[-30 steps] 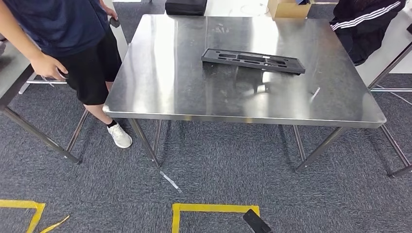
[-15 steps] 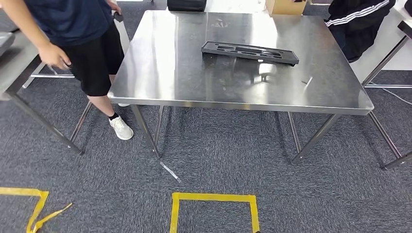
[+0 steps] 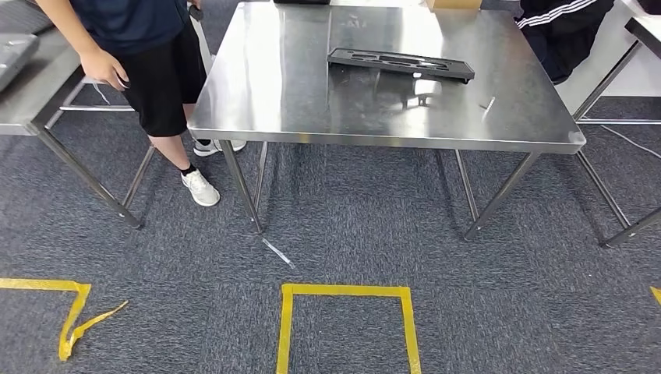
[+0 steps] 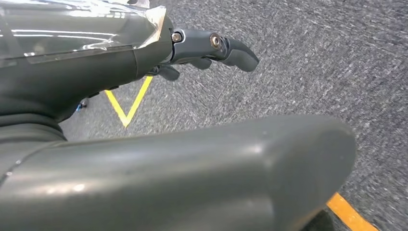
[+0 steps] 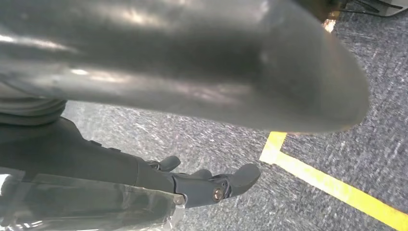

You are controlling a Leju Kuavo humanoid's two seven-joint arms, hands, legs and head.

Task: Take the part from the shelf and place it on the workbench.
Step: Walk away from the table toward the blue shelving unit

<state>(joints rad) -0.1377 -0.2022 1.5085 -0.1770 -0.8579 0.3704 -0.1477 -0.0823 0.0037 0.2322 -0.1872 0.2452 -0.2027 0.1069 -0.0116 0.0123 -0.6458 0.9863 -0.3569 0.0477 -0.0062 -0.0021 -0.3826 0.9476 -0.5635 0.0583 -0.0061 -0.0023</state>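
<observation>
Part [image 3: 400, 64]: flat black tray-like piece, lies on the workbench [image 3: 296, 117] about midway from front to back, well in from both side edges. Placing looks done, judging by how it lies. Left hand [image 4: 211, 48] hangs over carpet, fingers loosely apart, holding nothing. Right hand [image 5: 211, 185] likewise, empty. Person [image 3: 140, 54] stands at the workbench's left edge, beside a second table [image 3: 39, 93]. Yellow floor tape [image 3: 347, 292] marks a square on open carpet before the near edge; room to step there.
</observation>
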